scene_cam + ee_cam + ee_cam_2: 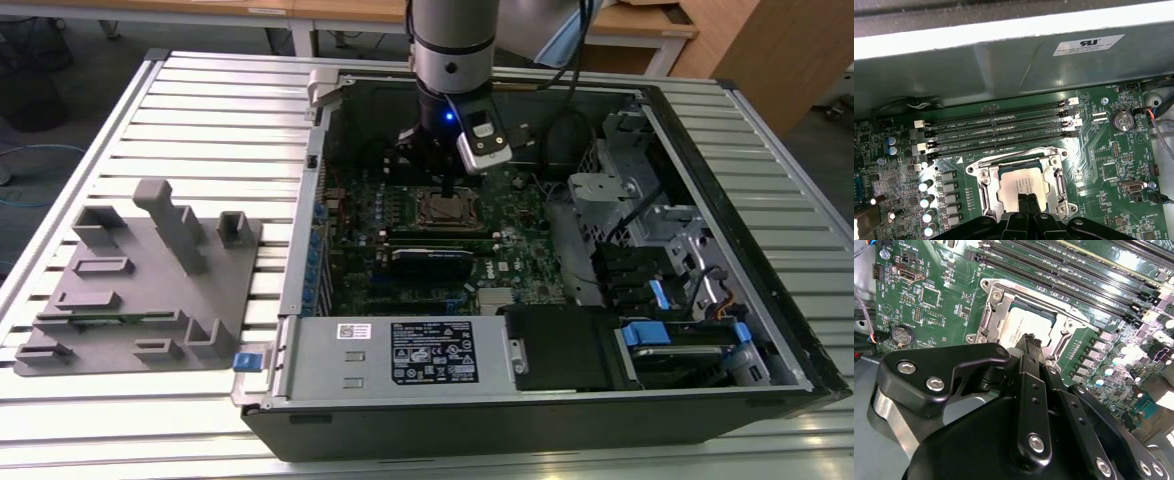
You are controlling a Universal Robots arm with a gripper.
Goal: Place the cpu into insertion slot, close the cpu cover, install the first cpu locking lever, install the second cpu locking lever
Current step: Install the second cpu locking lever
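Note:
The cpu (pixel 1021 186), a dull silver square chip, lies flat in the insertion slot (pixel 447 210) on the green motherboard (pixel 1104 165), hiding the slot's pin field. The cpu cover (pixel 1016 161), a silvery frame, lies flat around the chip; the chip (pixel 1021 322) and cover (pixel 996 305) also appear in the second wrist view. My gripper (pixel 1027 199) hangs straight over the chip's near edge with its black fingers pressed together and nothing between them. Its tips (pixel 1030 341) sit just above or on the chip; I cannot tell if they touch. In the exterior view the gripper (pixel 443 192) reaches down inside the open case.
Long black memory slots (pixel 999 125) run beside the socket, with the case wall (pixel 1004 60) beyond them. A black card (pixel 430 262) lies nearer the case front. Drive bays with blue tabs (pixel 667 330) fill the exterior view's right. A grey fixture (pixel 147 280) stands on the slatted table.

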